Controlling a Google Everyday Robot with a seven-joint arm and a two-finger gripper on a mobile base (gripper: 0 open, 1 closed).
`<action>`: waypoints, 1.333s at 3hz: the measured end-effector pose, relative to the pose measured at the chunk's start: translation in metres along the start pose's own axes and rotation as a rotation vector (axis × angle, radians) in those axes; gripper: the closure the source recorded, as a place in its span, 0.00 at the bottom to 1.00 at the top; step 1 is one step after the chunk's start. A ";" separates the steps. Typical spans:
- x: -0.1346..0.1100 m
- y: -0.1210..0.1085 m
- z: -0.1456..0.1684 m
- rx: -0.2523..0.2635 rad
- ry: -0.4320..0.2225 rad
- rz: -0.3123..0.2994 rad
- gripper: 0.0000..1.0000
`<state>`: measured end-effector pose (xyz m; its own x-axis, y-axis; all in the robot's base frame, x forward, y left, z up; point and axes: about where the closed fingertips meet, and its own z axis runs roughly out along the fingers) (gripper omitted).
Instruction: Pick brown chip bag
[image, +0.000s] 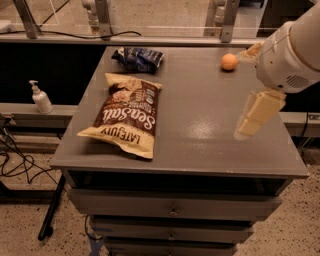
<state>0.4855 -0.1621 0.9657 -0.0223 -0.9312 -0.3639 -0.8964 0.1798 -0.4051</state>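
Note:
The brown chip bag (127, 116) lies flat on the left half of the grey table (200, 135). It is dark brown in the middle with cream ends and white "Sea Salt" script. My gripper (256, 116) hangs from the white arm over the table's right side, well to the right of the bag and not touching it. It holds nothing that I can see.
A small dark blue snack bag (137, 58) lies at the back left of the table. An orange ball (229, 61) sits at the back right, close to the arm. A soap dispenser (40, 97) stands on a ledge to the left. Drawers (172, 207) are below the tabletop.

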 end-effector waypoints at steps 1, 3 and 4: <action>-0.045 -0.018 0.024 0.035 -0.178 -0.077 0.00; -0.121 -0.015 0.076 -0.057 -0.462 -0.216 0.00; -0.151 0.004 0.099 -0.118 -0.521 -0.325 0.00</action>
<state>0.5287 0.0106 0.9362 0.4519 -0.6500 -0.6110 -0.8646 -0.1505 -0.4793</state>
